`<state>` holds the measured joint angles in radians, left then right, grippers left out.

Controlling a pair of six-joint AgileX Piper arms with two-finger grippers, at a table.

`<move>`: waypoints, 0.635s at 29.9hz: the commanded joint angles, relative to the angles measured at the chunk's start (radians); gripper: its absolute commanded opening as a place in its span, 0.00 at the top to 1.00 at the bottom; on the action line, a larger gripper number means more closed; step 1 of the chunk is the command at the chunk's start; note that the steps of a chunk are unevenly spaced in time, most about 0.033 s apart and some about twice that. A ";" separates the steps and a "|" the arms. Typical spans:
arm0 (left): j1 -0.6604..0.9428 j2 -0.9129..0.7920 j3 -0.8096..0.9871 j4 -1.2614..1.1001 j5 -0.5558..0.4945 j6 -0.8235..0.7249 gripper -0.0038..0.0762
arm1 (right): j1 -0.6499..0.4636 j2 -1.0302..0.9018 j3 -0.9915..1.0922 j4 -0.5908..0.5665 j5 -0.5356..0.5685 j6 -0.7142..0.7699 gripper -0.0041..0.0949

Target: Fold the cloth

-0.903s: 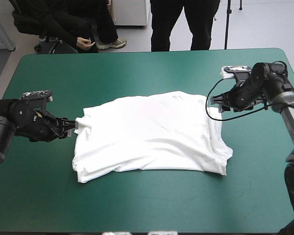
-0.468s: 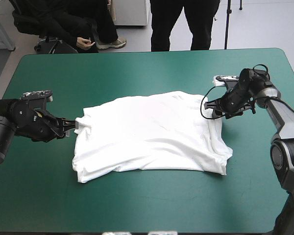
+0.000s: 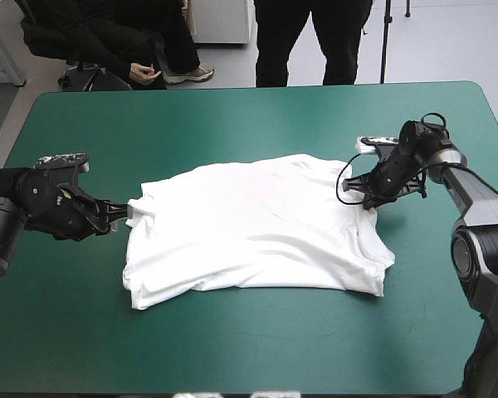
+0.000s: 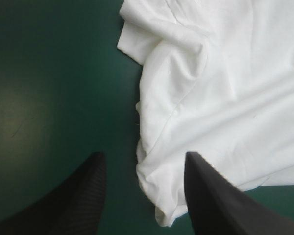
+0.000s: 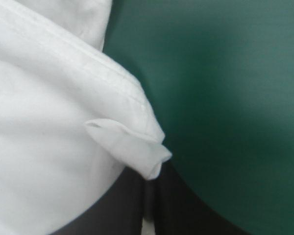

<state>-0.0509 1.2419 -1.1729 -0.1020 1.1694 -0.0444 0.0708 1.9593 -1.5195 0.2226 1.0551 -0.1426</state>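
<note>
The white T-shirt (image 3: 253,228) lies spread mostly flat at the middle of the teal-green table, with wrinkles along its edges. My left gripper (image 3: 123,213) is raised above the shirt's left sleeve. In the left wrist view this gripper (image 4: 144,155) is open, and a rumpled edge of the T-shirt (image 4: 210,98) lies between and ahead of its black fingers (image 4: 81,196). My right gripper (image 3: 367,201) is down at the shirt's right edge. In the right wrist view it (image 5: 148,183) is shut on a curled hem corner of the T-shirt (image 5: 137,152).
Teal-green cover (image 3: 232,348) shows in a wide band between the shirt and the table's front edge. Another band (image 3: 232,124) runs along the far side. Both arms are over the cover at the table's left and right ends.
My right gripper has moved in from the right, down onto the shirt's right edge. The left gripper and the shirt have stayed where they were.
</note>
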 commanded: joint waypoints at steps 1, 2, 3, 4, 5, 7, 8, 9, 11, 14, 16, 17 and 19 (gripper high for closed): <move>0.000 -0.023 -0.035 -0.010 -0.021 -0.002 0.50 | -0.007 -0.064 -0.039 -0.010 0.008 -0.012 0.98; 0.000 -0.023 -0.035 -0.010 -0.021 -0.002 0.50 | -0.007 -0.072 -0.049 -0.010 0.013 -0.012 0.98; 0.000 -0.023 -0.035 -0.010 -0.021 -0.002 0.50 | -0.007 -0.080 -0.061 -0.010 0.020 -0.012 0.98; 0.000 -0.023 -0.035 -0.010 -0.021 -0.002 0.50 | -0.007 -0.089 -0.075 -0.007 0.024 -0.011 0.98; 0.000 -0.023 -0.035 -0.010 -0.021 -0.002 0.50 | -0.007 -0.095 -0.086 -0.003 0.026 -0.008 0.98; 0.000 -0.023 -0.035 -0.010 -0.021 -0.002 0.50 | -0.007 -0.109 -0.117 0.038 0.034 -0.008 0.98; 0.000 -0.023 -0.035 -0.010 -0.021 -0.002 0.50 | -0.007 -0.111 -0.129 0.059 0.035 -0.010 0.98; 0.000 -0.023 -0.035 -0.010 -0.021 -0.002 0.50 | -0.007 -0.114 -0.144 0.090 0.038 -0.012 0.98; 0.000 -0.023 -0.035 -0.010 -0.021 -0.002 0.50 | 0.001 -0.114 -0.172 0.147 0.054 -0.028 0.98; 0.000 -0.023 -0.035 -0.012 -0.021 -0.002 0.50 | 0.039 -0.114 -0.204 0.166 0.069 -0.046 0.98; 0.000 -0.023 -0.035 -0.012 -0.021 -0.002 0.50 | 0.077 -0.114 -0.212 0.168 0.067 -0.049 0.98; 0.000 -0.023 -0.035 -0.012 -0.021 -0.002 0.50 | 0.098 -0.112 -0.212 0.168 0.061 -0.049 0.98; 0.000 -0.023 -0.035 -0.012 -0.021 -0.002 0.50 | 0.138 -0.108 -0.212 0.168 0.043 -0.049 0.98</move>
<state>-0.0509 1.2419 -1.1729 -0.1020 1.1694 -0.0442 0.1606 1.9068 -1.6980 0.3551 1.1262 -0.1756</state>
